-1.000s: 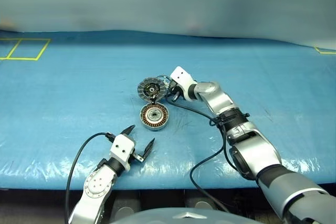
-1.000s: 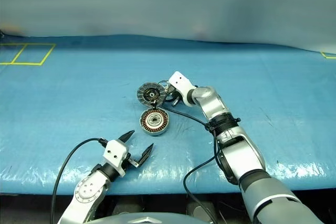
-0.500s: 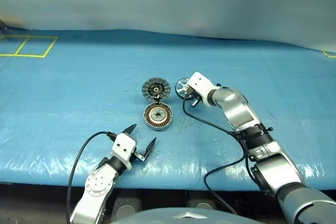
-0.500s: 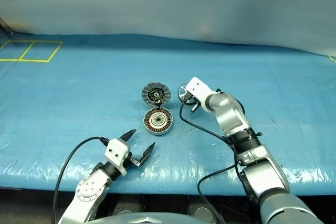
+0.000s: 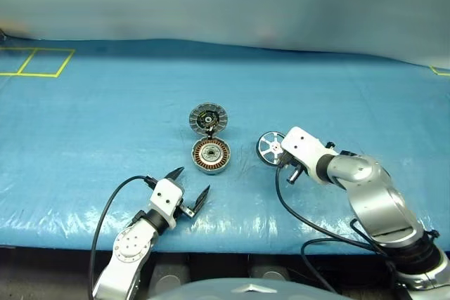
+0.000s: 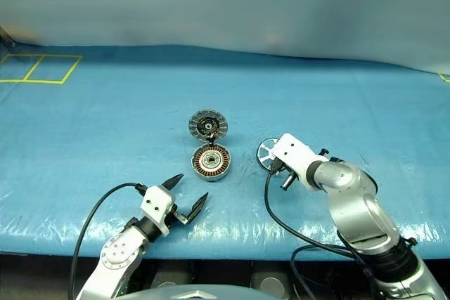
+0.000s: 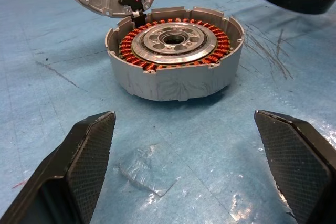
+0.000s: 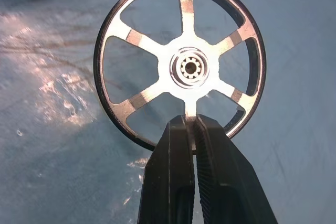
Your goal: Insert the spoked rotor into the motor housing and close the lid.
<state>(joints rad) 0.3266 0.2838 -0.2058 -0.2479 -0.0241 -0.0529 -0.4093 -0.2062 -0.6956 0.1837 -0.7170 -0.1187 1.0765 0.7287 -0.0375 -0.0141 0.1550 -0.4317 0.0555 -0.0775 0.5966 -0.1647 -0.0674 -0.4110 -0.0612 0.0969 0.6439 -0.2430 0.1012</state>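
Spoked rotor (image 8: 181, 66) in right end effector (image 8: 190, 129)

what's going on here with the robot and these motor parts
The robot's right hand is shut on one spoke of the spoked rotor, holding it up to the right of the motor housing. The housing sits open on the blue table, copper windings showing, with the lid tilted up just behind it. The left hand waits open in front of the housing, holding nothing.

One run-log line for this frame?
right pincer: shut on spoked rotor | left pincer: open | motor housing: unfilled | lid: off
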